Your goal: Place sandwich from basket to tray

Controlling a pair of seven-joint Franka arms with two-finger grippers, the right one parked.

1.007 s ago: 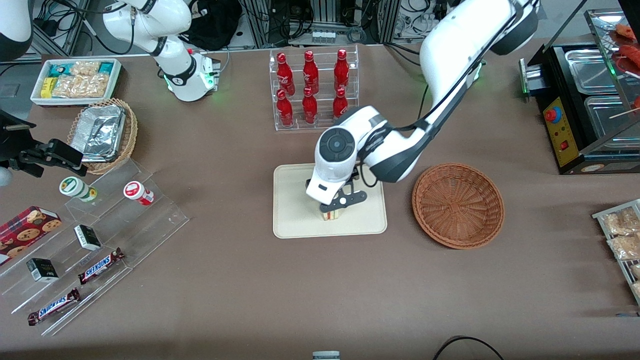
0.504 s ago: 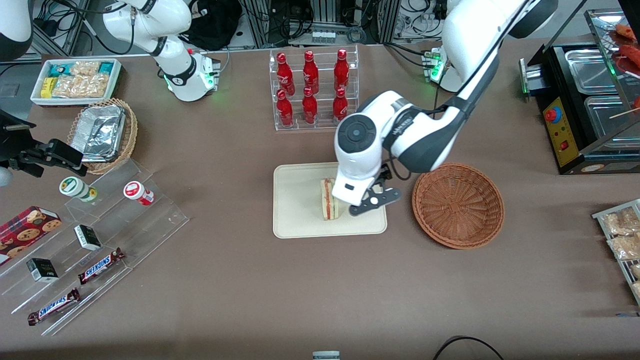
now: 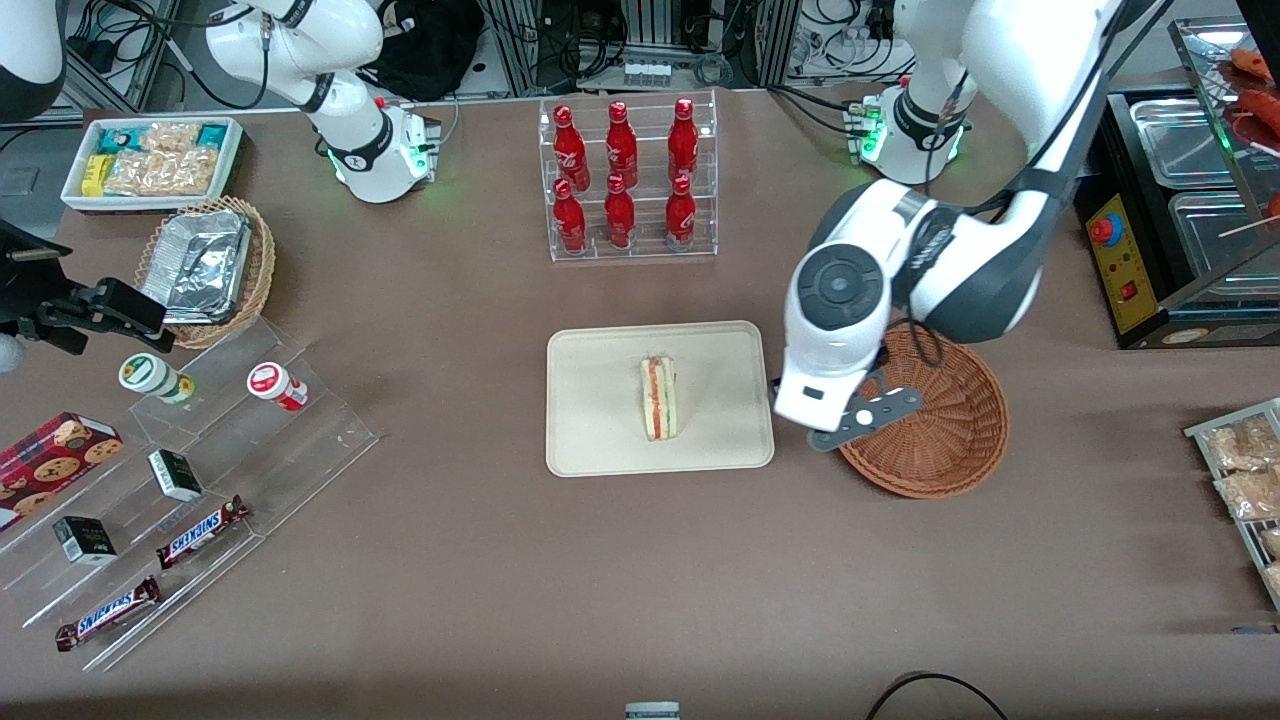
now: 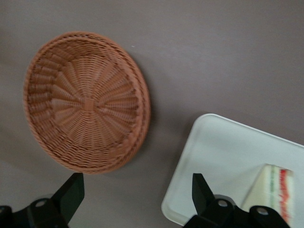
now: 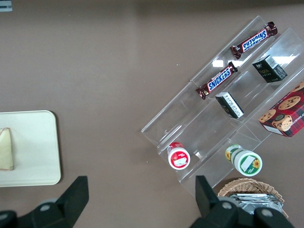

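Observation:
The sandwich (image 3: 658, 398), a cream wedge with red and green filling, lies on the cream-beige tray (image 3: 600, 445) near its middle. It also shows in the left wrist view (image 4: 275, 190) and the right wrist view (image 5: 5, 148). The reddish-brown woven basket (image 3: 950, 420) stands empty beside the tray, toward the working arm's end. My left gripper (image 3: 812, 405) hovers above the gap between tray and basket. In the left wrist view the gripper (image 4: 137, 194) is open and empty, with the basket (image 4: 85, 102) and the tray (image 4: 228, 156) below it.
A clear rack of red bottles (image 3: 625, 180) stands farther from the camera than the tray. A tan wicker basket with foil (image 3: 205, 265), a white snack bin (image 3: 150, 160) and a clear stepped shelf (image 3: 200, 480) lie toward the parked arm's end. A black appliance (image 3: 1170, 220) stands at the working arm's end.
The gripper let go of the sandwich on the tray, rose and moved sideways from over the tray to the gap beside the basket. The sandwich stays on the tray.

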